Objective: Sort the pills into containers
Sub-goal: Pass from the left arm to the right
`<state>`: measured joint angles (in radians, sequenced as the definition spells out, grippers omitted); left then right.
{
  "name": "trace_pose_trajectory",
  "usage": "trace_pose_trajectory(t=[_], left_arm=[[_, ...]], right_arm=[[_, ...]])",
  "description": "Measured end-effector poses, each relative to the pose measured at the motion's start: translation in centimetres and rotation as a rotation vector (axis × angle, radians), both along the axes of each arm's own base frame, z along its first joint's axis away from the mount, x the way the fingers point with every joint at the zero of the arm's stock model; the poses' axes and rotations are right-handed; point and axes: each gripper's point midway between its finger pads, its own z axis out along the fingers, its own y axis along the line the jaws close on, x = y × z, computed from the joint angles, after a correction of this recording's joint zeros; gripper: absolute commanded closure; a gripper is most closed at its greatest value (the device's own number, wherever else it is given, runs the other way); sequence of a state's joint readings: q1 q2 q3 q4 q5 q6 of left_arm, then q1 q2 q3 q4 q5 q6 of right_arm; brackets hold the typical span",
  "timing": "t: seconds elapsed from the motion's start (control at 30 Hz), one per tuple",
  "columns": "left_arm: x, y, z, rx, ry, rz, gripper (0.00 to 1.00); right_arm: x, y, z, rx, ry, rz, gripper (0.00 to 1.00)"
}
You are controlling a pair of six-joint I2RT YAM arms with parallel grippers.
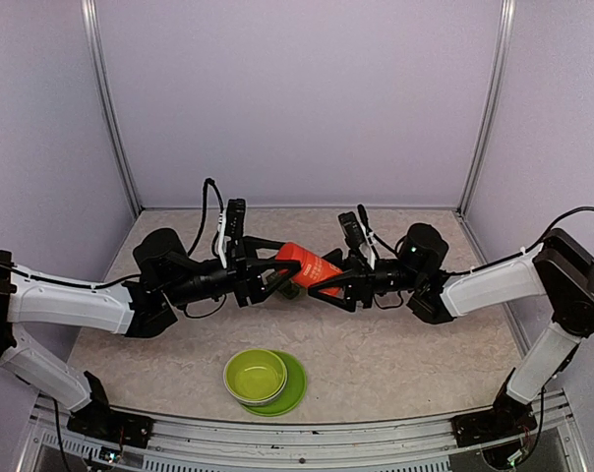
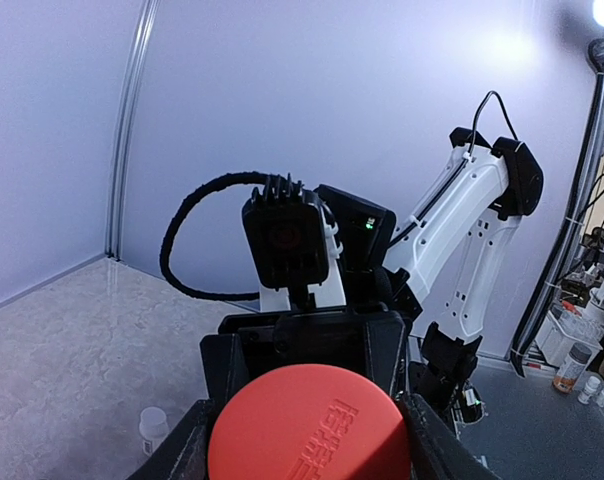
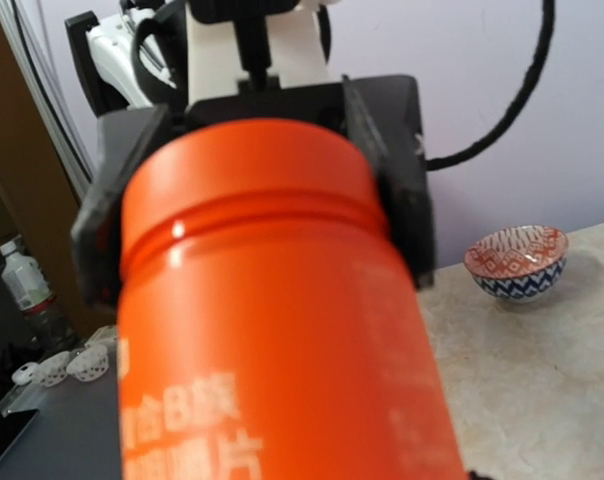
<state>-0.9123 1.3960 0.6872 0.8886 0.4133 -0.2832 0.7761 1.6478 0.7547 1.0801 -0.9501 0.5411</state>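
An orange-red bottle (image 1: 310, 265) hangs tilted above the middle of the table, between my two arms. My left gripper (image 1: 275, 276) is shut on its cap end; in the left wrist view both fingers press the round red cap (image 2: 307, 430). My right gripper (image 1: 328, 285) straddles the other end. The bottle body (image 3: 272, 350) fills the right wrist view and hides that gripper's own fingers, so their contact is unclear. A dark green piece of the containers (image 1: 290, 291) peeks out under the bottle. No pills show.
A lime-green bowl (image 1: 256, 375) stands on its plate (image 1: 295, 388) near the front edge. A small red-and-blue patterned bowl (image 3: 516, 260) and a little white vial (image 2: 153, 428) also stand on the table. Walls close the back and sides.
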Motion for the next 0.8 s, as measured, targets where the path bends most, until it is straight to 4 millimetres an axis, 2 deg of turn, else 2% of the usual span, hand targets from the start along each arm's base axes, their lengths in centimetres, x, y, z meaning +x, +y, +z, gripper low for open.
trace_pose_trajectory(t=[0.13, 0.23, 0.37, 0.43, 0.8], left_arm=[[-0.01, 0.01, 0.03, -0.001, -0.001, 0.0, 0.78], [-0.01, 0.03, -0.03, -0.001, 0.0, 0.001, 0.78], [-0.09, 0.02, 0.0, -0.004, 0.001, -0.002, 0.78], [-0.22, 0.06, 0.21, -0.013, 0.008, -0.01, 0.78], [0.36, -0.04, 0.15, -0.02, 0.078, 0.017, 0.77]], right_arm=[[-0.26, 0.39, 0.12, 0.004, -0.003, 0.012, 0.32], [-0.32, 0.65, 0.16, 0.006, -0.004, 0.017, 0.36], [-0.36, 0.68, 0.11, 0.008, -0.009, 0.021, 0.59], [-0.58, 0.62, 0.27, 0.017, -0.025, 0.032, 0.64], [0.14, 0.55, 0.27, -0.009, -0.077, -0.034, 0.73]])
